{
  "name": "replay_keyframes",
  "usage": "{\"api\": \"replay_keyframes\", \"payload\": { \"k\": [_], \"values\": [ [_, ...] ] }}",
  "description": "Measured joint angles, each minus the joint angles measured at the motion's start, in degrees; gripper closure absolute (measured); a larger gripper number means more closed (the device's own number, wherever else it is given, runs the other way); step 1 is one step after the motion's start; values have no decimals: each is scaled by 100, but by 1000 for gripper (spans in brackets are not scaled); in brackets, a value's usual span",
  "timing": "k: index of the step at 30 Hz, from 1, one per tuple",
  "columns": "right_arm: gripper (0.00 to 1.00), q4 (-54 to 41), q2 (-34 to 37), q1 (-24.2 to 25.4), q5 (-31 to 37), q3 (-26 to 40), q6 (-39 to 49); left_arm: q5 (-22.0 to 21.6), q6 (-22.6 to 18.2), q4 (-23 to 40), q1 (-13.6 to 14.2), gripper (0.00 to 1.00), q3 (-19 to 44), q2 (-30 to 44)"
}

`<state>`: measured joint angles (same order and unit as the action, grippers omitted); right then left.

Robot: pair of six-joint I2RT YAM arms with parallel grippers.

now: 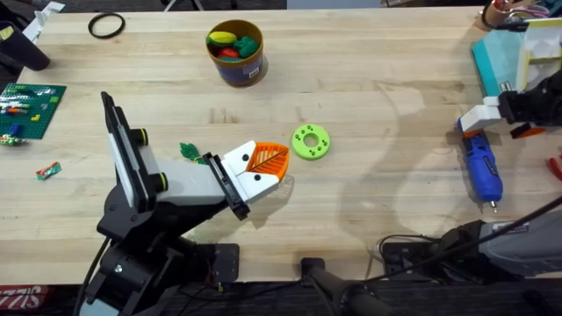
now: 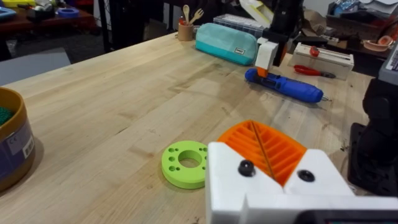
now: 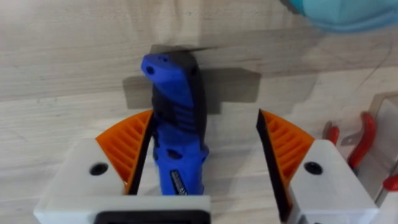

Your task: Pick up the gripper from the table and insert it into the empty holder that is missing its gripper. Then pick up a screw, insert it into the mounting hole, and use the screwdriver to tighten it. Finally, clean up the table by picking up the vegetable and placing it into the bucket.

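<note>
Wood table point(image 1: 369, 105), bucket point(image 1: 235, 54) label unreadable

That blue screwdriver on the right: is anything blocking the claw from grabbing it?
Nothing visible does. The right gripper is open and straddles the blue screwdriver, with one orange pad against it and the other pad apart from it.

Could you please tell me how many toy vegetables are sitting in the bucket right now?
3 visible: a yellow one, a red one and a green one, piled together in the bucket at the table's far side. Others may lie hidden beneath them.
</note>
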<state>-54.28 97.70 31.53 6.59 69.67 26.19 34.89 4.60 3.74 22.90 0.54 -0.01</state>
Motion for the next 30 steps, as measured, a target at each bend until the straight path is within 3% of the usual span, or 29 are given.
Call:
{"api": "replay_keyframes", "payload": {
  "k": [9,16,24,30],
  "values": [
    [14,-277,104,-29,-604,-2,484,-11,20,-19,0,989,0,4],
    [14,-260,104,-61,-623,-20,515,-15,20,-19,0,989,0,6],
    [14,321,93,-59,-522,-686,512,-15,20,-21,0,989,0,4],
    [14,527,19,-52,-565,-802,477,-17,22,-21,0,989,0,6]
  ]
}}
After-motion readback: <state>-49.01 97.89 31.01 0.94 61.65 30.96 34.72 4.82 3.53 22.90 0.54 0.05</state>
